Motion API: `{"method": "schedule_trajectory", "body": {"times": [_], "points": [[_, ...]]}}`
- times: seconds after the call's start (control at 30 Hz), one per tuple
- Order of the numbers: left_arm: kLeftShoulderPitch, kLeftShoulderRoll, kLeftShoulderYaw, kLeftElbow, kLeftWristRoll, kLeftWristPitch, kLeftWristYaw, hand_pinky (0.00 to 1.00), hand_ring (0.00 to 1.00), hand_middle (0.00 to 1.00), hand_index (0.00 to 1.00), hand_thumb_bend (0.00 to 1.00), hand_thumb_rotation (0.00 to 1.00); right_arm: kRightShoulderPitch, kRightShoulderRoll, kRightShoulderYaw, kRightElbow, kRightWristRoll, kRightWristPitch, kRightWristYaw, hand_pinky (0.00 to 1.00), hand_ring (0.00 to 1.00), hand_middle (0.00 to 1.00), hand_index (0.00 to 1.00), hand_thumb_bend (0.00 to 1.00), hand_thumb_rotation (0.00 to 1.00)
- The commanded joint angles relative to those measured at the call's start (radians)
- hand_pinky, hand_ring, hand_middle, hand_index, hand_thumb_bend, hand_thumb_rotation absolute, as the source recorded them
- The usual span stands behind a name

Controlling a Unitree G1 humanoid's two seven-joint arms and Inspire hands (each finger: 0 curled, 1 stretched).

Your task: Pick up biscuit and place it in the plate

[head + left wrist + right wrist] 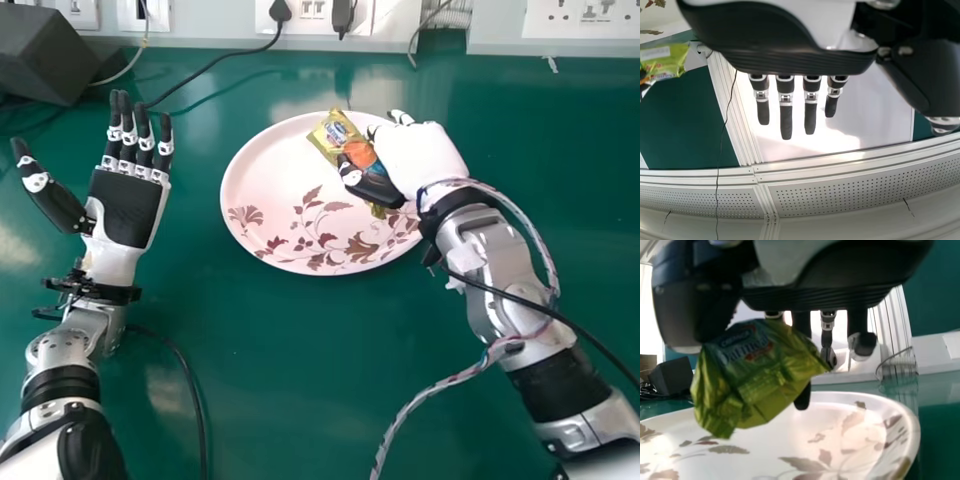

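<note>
Head view shows the left hand (pixel 125 208) spread and the right hand (pixel 418 158) pinching the biscuit (pixel 335 133) over the plate (pixel 256 180) near the bench's (pixel 290 380) far edge, picked up but not yet put down.

I note bright light; pale glare on glossy green tabletop (pixel 280 380); blown-out patch on flat white panel (pixel 880 115); left wrist view bows toward its edges.

On the table (pixel 290 370), toward the far side, a round plate (pixel 265 175). Above its right part, in the right hand (pixel 412 155), a biscuit packet (pixel 335 130). Left of the plate, the left hand (pixel 128 208). Behind that, in the far left corner, a box (pixel 45 55). Behind the table, along the wall, sockets (pixel 597 14).
</note>
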Motion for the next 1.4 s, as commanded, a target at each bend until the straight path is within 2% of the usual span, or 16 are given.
{"method": "schedule_trajectory", "body": {"times": [0.0, 0.1, 0.27, 0.57, 1.13, 1.37], "points": [[0.094, -0.032, -0.007, 0.053, 0.038, -0.014, -0.007, 0.89, 0.82, 0.88, 0.96, 0.95, 0.71, -0.021, 0.008, 0.013, 0.017, 0.018, 0.004, 0.003, 0.00, 0.00, 0.11, 0.49, 0.50, 0.05], [0.093, -0.031, -0.009, 0.057, 0.040, -0.015, -0.005, 0.89, 0.81, 0.87, 0.95, 0.95, 0.67, -0.024, 0.010, 0.020, 0.039, 0.035, 0.001, 0.000, 0.00, 0.00, 0.11, 0.49, 0.50, 0.05], [0.094, -0.031, -0.010, 0.055, 0.037, -0.005, -0.004, 0.91, 0.82, 0.88, 0.95, 0.94, 0.66, -0.031, 0.002, 0.031, 0.070, 0.078, -0.023, 0.016, 0.00, 0.00, 0.11, 0.49, 0.50, 0.05], [0.090, -0.034, -0.021, 0.057, 0.041, -0.004, -0.025, 0.90, 0.83, 0.89, 0.97, 0.96, 0.74, -0.051, -0.008, 0.050, 0.139, 0.132, -0.054, 0.024, 0.00, 0.00, 0.10, 0.49, 0.50, 0.05], [0.099, -0.043, -0.033, 0.028, 0.038, 0.006, -0.015, 0.89, 0.83, 0.90, 0.98, 0.94, 0.75, -0.060, -0.012, 0.065, 0.223, 0.197, -0.087, -0.010, 0.00, 0.00, 0.11, 0.49, 0.50, 0.06], [0.097, -0.041, -0.044, 0.025, 0.055, -0.005, -0.035, 0.90, 0.84, 0.90, 0.99, 0.93, 0.77, -0.047, -0.028, 0.063, 0.195, 0.208, -0.083, 0.004, 0.00, 0.00, 0.13, 0.50, 0.50, 0.06]]}}
